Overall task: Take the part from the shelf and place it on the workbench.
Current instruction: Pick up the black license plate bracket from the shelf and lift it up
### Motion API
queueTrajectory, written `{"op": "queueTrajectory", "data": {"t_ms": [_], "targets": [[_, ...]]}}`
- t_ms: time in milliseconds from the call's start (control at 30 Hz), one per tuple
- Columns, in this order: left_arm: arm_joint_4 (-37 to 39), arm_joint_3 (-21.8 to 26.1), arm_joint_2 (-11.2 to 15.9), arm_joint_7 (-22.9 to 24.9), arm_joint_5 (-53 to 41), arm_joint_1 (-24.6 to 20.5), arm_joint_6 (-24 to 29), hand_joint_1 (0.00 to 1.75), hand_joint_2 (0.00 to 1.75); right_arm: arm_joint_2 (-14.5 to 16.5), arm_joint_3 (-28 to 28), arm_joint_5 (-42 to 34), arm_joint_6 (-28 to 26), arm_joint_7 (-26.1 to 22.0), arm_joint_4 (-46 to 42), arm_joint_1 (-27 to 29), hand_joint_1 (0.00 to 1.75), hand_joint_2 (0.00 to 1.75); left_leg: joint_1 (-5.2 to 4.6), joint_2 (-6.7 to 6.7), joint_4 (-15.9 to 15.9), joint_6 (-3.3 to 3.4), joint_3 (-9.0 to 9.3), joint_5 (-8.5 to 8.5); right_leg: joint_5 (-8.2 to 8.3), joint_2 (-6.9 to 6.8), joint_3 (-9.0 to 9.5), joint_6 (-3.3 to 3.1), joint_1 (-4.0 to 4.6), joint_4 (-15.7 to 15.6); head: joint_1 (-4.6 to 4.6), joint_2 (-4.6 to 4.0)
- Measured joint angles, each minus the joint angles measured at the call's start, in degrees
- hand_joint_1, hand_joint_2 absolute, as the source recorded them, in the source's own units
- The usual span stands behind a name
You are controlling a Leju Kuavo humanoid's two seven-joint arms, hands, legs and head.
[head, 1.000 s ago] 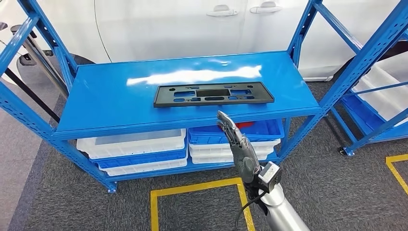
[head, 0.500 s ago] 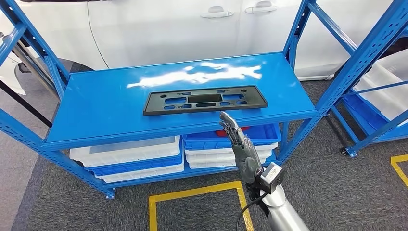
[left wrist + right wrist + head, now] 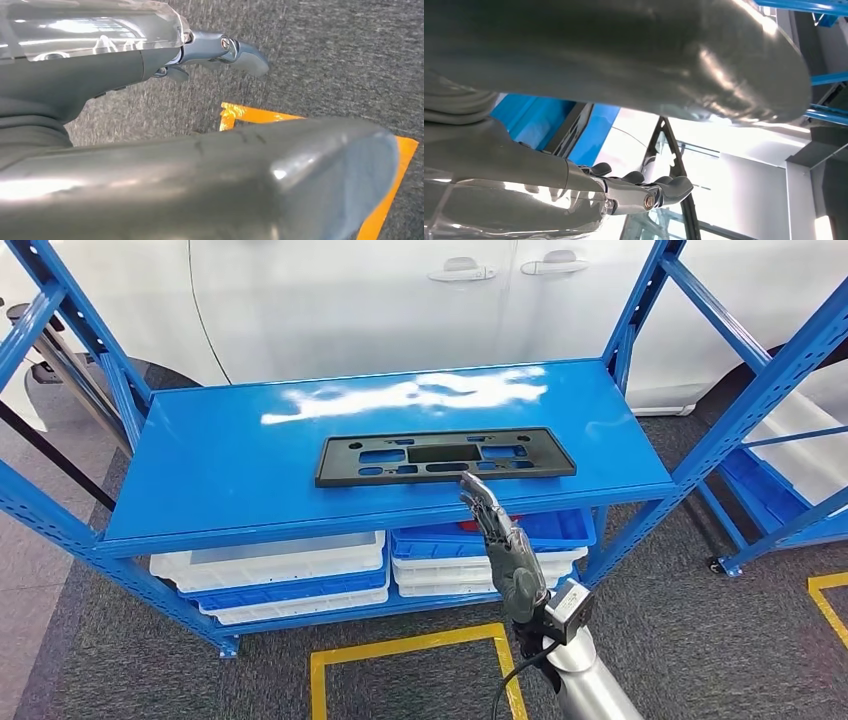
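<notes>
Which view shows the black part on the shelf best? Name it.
The head view: the whole black part lies flat on the blue shelf. The right wrist view catches a dark edge sliver; the left wrist view faces the floor.

Part (image 3: 446, 457) lies flat on the top level of the shelf (image 3: 230, 480), right of centre, near the front edge. Right hand (image 3: 505, 545) in front of the shelf, fingertips just before the part's front edge. Stacked bins (image 3: 270, 570) on the lower level. Car (image 3: 400, 300) behind the shelf. Second rack (image 3: 790, 440) to the right.
</notes>
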Motion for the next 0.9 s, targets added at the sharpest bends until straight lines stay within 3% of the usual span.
{"op": "queueTrajectory", "data": {"t_ms": [67, 100, 167, 267, 333, 400, 433, 467, 500, 567, 600, 667, 733, 800, 900], "targets": [[0.0, 0.01, -0.01, -0.16, -0.2, -0.01, -0.25, 0.0, 0.0, 0.0, -0.07, 0.0, -0.01, 0.0, 0.0, -0.02, 0.0, 0.0, -0.1, -0.05, 0.06, -0.35, 0.67, -0.51, 4.54, -0.08, 3.25, -0.32, 0.04, -7.8, 0.0, 0.0], [0.0, 0.01, -0.01, -0.25, -0.36, -0.07, -0.34, 0.0, 0.0, 0.01, -0.1, 0.01, -0.03, -0.01, -0.01, -0.02, 0.0, 0.0, -0.2, -0.07, 0.11, -0.61, 0.86, -0.76, 5.73, -0.12, 4.56, -0.54, 0.15, -10.88, 0.0, 0.0], [0.0, -0.01, -0.01, -0.37, -0.62, -0.17, -0.43, 0.0, 0.0, 0.03, -0.19, 0.02, -0.08, -0.03, -0.04, 0.13, 0.0, 0.0, -0.36, -0.08, 0.13, -1.28, 0.99, -1.16, 5.96, -0.09, 5.57, -1.03, 0.46, -13.46, -0.01, 0.0], [0.0, -0.02, 0.1, -0.48, -0.74, -0.26, -0.51, 0.0, 0.0, 0.06, -0.38, 0.08, -0.13, -0.08, -0.15, 0.39, 0.0, 0.0, -0.17, 0.0, 0.88, -2.3, 0.99, -2.02, 5.81, 0.04, 6.06, -2.08, 0.32, -14.03, -0.01, 0.0], [0.0, -0.02, 0.17, -0.54, -0.79, -0.36, -0.72, 0.0, 0.0, 0.09, -0.47, 0.11, -0.16, -0.09, -0.22, 0.48, 0.0, 0.0, 0.01, 0.05, 5.88, -2.74, -1.24, -4.54, 5.63, -0.08, 6.71, -2.77, 0.18, -14.37, -0.01, 0.0], [0.0, -0.02, 0.16, -0.59, -0.84, -0.35, -0.96, 0.0, 0.0, 0.11, -0.54, 0.15, -0.18, -0.09, -0.22, 0.72, 0.0, 0.0, 0.07, 0.06, 13.79, -3.05, -5.52, -7.61, 5.23, -0.17, 7.1, -3.14, 0.33, -14.37, -0.01, 0.0], [0.0, -0.02, 0.17, -0.62, -0.9, -0.31, -1.04, 0.0, 0.0, 0.11, -0.57, 0.17, -0.19, -0.09, -0.22, 0.92, 0.0, 0.0, 0.08, 0.06, 16.34, -3.14, -7.18, -8.02, 5.01, -0.16, 7.32, -3.19, 0.41, -14.36, -0.01, 0.0], [0.0, -0.02, 0.19, -0.66, -0.99, -0.26, -1.12, 0.0, 0.0, 0.11, -0.61, 0.21, -0.19, -0.09, -0.22, 1.13, 0.0, 0.0, 0.08, 0.06, 16.89, -3.16, -7.92, -7.28, 4.76, -0.12, 7.62, -3.18, 0.46, -14.34, -0.01, 0.0], [0.0, -0.02, 0.21, -0.71, -1.08, -0.22, -1.2, 0.0, 0.0, 0.11, -0.66, 0.22, -0.2, -0.1, -0.22, 1.3, 0.0, 0.0, 0.08, 0.07, 15.03, -3.08, -7.46, -5.42, 4.48, -0.08, 8.01, -3.13, 0.48, -14.33, -0.01, 0.0], [0.0, -0.02, 0.28, -0.84, -1.21, -0.22, -1.31, 0.0, 0.0, 0.13, -0.8, 0.24, -0.21, -0.11, -0.22, 1.48, 0.0, 0.0, 0.02, 0.08, 7.22, -2.65, -4.26, -0.78, 3.84, -0.02, 8.91, -2.9, 0.55, -14.32, -0.01, 0.0], [0.0, -0.02, 0.31, -0.91, -1.25, -0.27, -1.33, 0.0, 0.0, 0.14, -0.9, 0.25, -0.22, -0.11, -0.22, 1.49, 0.0, 0.0, -0.09, 0.08, 3.77, -2.35, -2.74, 0.56, 3.56, 0.02, 9.18, -2.69, 0.63, -14.26, -0.01, 0.0], [0.0, -0.03, 0.34, -0.99, -1.31, -0.37, -1.34, 0.0, 0.0, 0.16, -1.12, 0.25, -0.21, -0.11, -0.22, 1.53, 0.0, 0.0, -0.37, 0.05, 0.73, -1.67, -1.46, 0.91, 3.36, 0.07, 9.29, -2.08, 0.74, -14.05, 0.0, 0.0], [0.0, -0.04, 0.36, -1.02, -1.33, -0.34, -1.34, 0.0, 0.0, 0.17, -1.34, 0.26, -0.2, -0.13, -0.24, 1.59, 0.0, 0.0, -0.34, 0.01, 0.23, -0.9, -1.16, 0.65, 3.54, 0.08, 9.26, -1.39, 0.76, -13.47, -0.01, 0.0], [0.0, -0.04, 0.36, -1.04, -1.37, -0.3, -1.35, 0.0, 0.0, 0.17, -1.54, 0.26, -0.2, -0.14, -0.38, 1.6, 0.0, 0.0, -0.14, 0.01, -0.21, -0.19, -0.33, 0.44, 2.55, 0.05, 8.45, -0.9, 0.66, -11.03, 0.0, 0.0], [0.0, -0.05, 0.37, -1.07, -1.55, -0.36, -1.38, 0.0, 0.0, 0.17, -1.76, 0.27, -0.21, -0.15, -0.57, 1.87, 0.0, 0.0, -0.06, 0.02, -0.36, 0.23, 0.24, 0.12, -2.11, 0.02, 2.84, -0.36, 0.31, -1.21, 0.0, 0.0]]}}
